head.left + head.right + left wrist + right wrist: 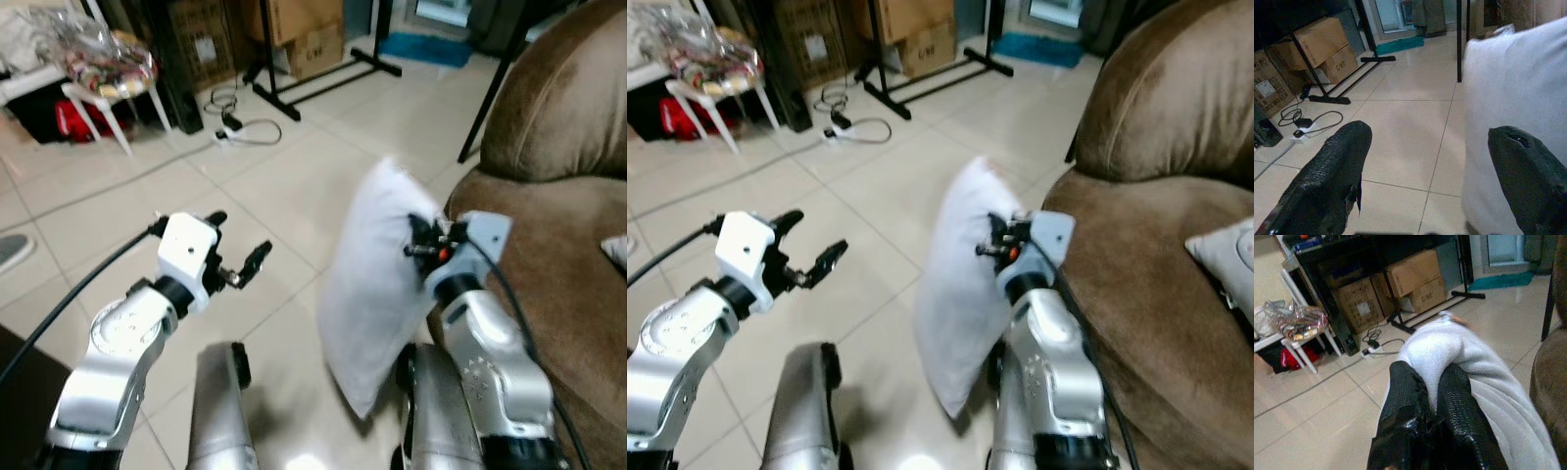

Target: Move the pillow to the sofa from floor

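A white pillow (pixel 372 279) hangs upright off the tiled floor, just left of the brown sofa (pixel 558 245). My right gripper (pixel 419 245) is shut on the pillow's right edge; in the right wrist view its fingers (pixel 1410 396) pinch the white fabric (pixel 1449 345). My left gripper (pixel 240 245) is open over the floor to the pillow's left, not touching it. The left wrist view has its two fingers (pixel 1342 152) spread wide, with the pillow (pixel 1513 83) beside one of them.
A grey cushion (pixel 1229 255) lies on the sofa seat. A black stand (pixel 294 83), cardboard boxes (pixel 304 29) and a power strip with cables (pixel 240 127) sit at the back. A white chair with bags (pixel 98 73) stands at far left. My legs (pixel 220 411) are below.
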Available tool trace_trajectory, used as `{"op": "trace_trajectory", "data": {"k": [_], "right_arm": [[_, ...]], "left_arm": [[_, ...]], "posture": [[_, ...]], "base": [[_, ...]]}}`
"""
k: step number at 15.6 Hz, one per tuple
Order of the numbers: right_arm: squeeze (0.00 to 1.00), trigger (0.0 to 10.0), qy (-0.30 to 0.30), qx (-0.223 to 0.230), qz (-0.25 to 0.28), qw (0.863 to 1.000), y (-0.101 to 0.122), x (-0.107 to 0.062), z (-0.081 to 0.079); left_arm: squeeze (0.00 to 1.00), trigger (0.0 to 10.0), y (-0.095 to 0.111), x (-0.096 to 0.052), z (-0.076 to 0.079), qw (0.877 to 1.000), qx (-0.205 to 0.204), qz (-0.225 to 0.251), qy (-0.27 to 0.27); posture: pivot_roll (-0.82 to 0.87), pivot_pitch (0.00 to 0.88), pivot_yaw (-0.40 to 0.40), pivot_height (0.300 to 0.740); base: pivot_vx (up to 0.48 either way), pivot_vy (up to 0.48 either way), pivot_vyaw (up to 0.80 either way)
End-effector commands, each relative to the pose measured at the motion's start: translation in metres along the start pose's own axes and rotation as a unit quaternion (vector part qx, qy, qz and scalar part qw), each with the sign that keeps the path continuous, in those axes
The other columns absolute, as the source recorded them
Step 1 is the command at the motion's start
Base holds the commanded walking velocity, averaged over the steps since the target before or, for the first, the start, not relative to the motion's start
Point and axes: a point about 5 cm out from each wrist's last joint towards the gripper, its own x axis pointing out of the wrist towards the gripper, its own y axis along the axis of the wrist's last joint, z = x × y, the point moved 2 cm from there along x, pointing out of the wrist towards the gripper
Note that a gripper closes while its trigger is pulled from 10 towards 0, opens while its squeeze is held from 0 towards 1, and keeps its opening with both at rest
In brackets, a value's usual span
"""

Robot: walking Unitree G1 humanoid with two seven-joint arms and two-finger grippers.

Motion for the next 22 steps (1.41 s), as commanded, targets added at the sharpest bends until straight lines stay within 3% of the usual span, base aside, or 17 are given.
{"op": "trace_trajectory", "data": {"k": [1,7,11,16,22], "right_arm": [[0.0,10.0,0.002,-0.002,0.026,1.0,0.018,-0.005,-0.004],[0.0,10.0,-0.013,-0.009,0.01,1.0,0.015,-0.013,-0.002],[0.0,10.0,-0.027,-0.005,0.009,1.0,0.018,-0.012,0.0],[0.0,10.0,-0.015,-0.017,-0.013,1.0,0.011,-0.02,0.001],[0.0,10.0,-0.028,-0.003,-0.008,1.0,0.012,-0.016,0.002]], "left_arm": [[0.0,10.0,-0.001,-0.002,0.0,1.0,-0.003,-0.004,0.003],[0.0,10.0,-0.005,0.002,0.0,1.0,-0.005,-0.01,0.01],[0.0,10.0,-0.006,0.003,-0.01,1.0,-0.004,-0.011,0.025],[0.0,10.0,-0.01,0.004,0.001,1.0,-0.013,-0.01,0.019],[0.0,10.0,-0.007,0.012,0.0,1.0,-0.013,-0.004,0.018]], "posture": [[-0.04,0.0,0.058,0.53],[-0.06,0.0,0.069,0.595],[-0.07,0.0,0.057,0.635],[-0.09,0.0,0.047,0.69],[-0.09,0.0,0.064,0.74]], "base": [[0.0,0.0,0.0],[0.0,0.0,0.0],[0.0,0.0,0.0],[0.0,0.0,0.0],[0.0,0.0,0.0]]}}
